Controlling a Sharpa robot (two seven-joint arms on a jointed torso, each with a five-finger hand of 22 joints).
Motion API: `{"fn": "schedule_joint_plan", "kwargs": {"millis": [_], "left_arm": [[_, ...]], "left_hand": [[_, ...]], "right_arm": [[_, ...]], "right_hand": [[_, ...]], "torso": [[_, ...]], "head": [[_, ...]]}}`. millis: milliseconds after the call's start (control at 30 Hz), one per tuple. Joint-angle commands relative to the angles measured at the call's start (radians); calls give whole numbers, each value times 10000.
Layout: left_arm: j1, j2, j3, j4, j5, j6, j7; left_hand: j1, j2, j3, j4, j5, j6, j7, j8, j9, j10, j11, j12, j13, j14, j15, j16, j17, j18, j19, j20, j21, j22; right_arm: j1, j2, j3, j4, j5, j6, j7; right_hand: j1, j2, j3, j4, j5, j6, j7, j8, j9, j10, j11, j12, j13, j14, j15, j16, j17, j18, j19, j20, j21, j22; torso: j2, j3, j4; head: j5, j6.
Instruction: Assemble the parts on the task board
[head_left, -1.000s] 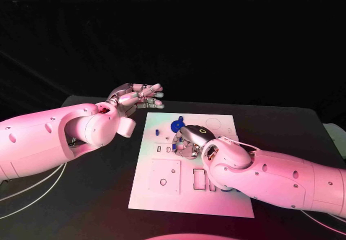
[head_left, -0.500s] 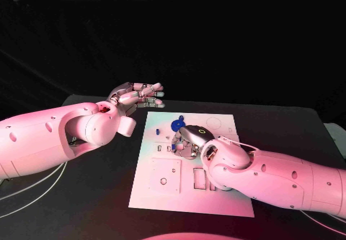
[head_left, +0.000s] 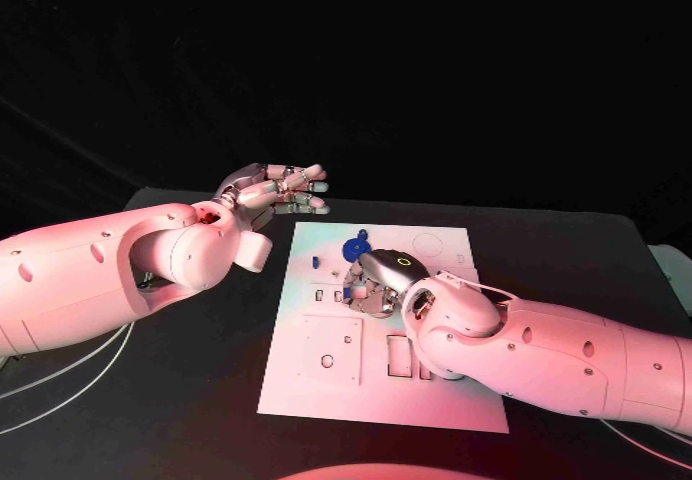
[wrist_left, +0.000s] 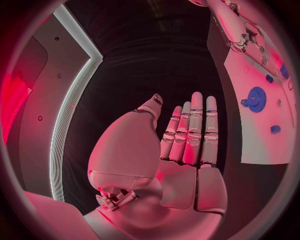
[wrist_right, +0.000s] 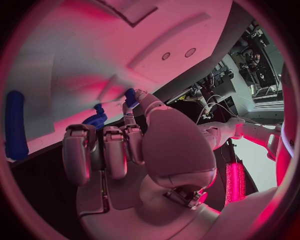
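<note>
The white task board (head_left: 433, 395) lies in the middle of the black table. A blue gear (head_left: 355, 247) stands near its far edge, with a small blue part (head_left: 313, 265) to its left. My right hand (head_left: 378, 280) reaches over the board just in front of the gear, fingers curled, and pinches a small blue part (wrist_right: 95, 120) above the board (wrist_right: 94, 40). A long blue part (wrist_right: 14, 125) lies beside it. My left hand (head_left: 274, 188) is raised beyond the board's far left corner. Its fingers (wrist_left: 190, 130) are straight and it holds nothing. The gear (wrist_left: 256, 98) shows past them.
The board (wrist_left: 262, 145) has several cut-outs and slots at its near half (head_left: 329, 350). Bare black table (head_left: 577, 260) surrounds it on all sides. My right forearm (head_left: 562, 360) covers the board's right edge around its middle.
</note>
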Motion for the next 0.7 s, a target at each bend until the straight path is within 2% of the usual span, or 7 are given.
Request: {"fn": "schedule_joint_plan", "kwargs": {"millis": [33, 700], "left_arm": [[6, 5, 5, 24, -30, 196, 35], [6, -15, 6, 39, -80, 209, 0]], "left_hand": [[10, 62, -48, -15, 14, 5, 32, -56, 15, -35, 17, -9, 16, -88, -8, 69, 14, 21, -79, -10, 48, -9], [-13, 64, -63, 1, 14, 15, 33, -58, 18, -26, 17, -6, 23, -104, -7, 80, 22, 23, -92, -4, 53, -10]], "right_arm": [[-29, -12, -18, -40, -165, 292, -32], [-30, -31, -19, 12, -453, 237, -101]], "right_hand": [[-59, -7, -9, 46, -69, 15, 38, 32, -19, -39, -7, -30, 1210, 992, -38, -41, 2420, -98, 414, -53, -36, 1999], [-313, -353, -153, 84, -99, -208, 136, -54, -61, -202, 76, -194, 1036, 963, 25, -107, 2308, -72, 351, -8, -145, 1949]], "torso": [[-2, 0, -1], [-4, 5, 5]], "head": [[-2, -9], [-25, -55]]}}
